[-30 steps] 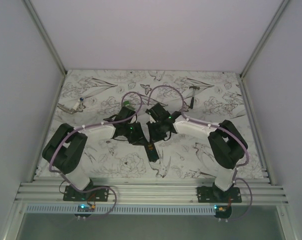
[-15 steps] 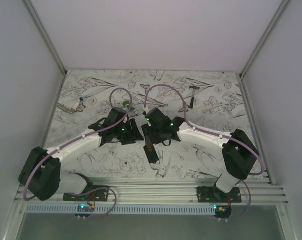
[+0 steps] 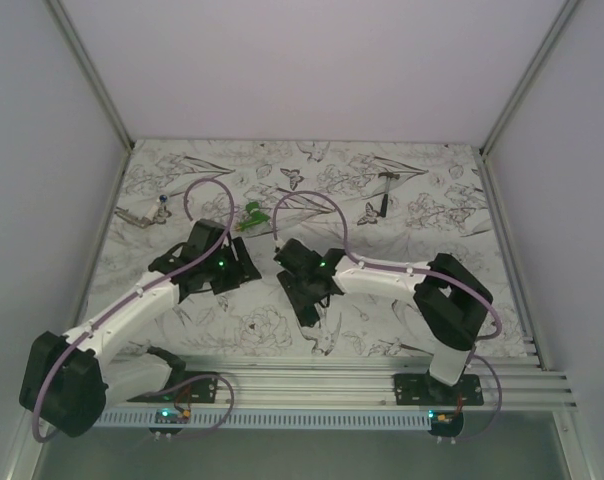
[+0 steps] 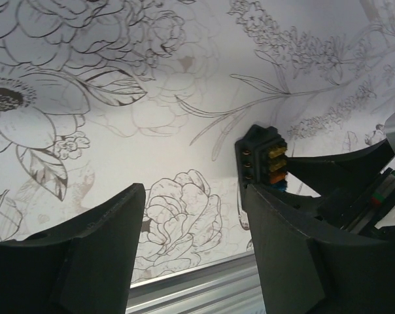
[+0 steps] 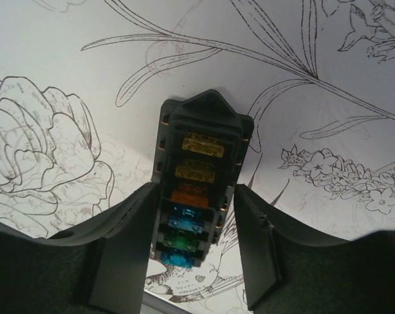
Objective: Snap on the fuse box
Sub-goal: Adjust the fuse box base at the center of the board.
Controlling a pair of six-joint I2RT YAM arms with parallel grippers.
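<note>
The fuse box [image 3: 308, 307] is a black oblong lying on the flower-printed table just ahead of the right arm's wrist. In the right wrist view the fuse box [image 5: 199, 163] shows a row of yellow, orange, blue and green fuses. My right gripper [image 5: 196, 196] is open and straddles the box's near end; the left finger is against its side and the right finger stands a little off. My left gripper [image 4: 192, 196] is open wide and empty above the table, with the fuse box [image 4: 261, 157] just off its right finger. From above, the left gripper [image 3: 234, 272] is left of the right gripper [image 3: 307, 288].
A small green plastic piece [image 3: 250, 216] lies behind the left gripper. A dark hammer-shaped tool [image 3: 384, 196] lies at the back right. A small metal object [image 3: 142, 213] lies at the far left. The aluminium rail [image 3: 302, 380] runs along the table's near edge.
My left arm has pulled back to the left and nearer, away from the fuse box. My right gripper has moved nearer and now sits over the box, which has stayed in place.
</note>
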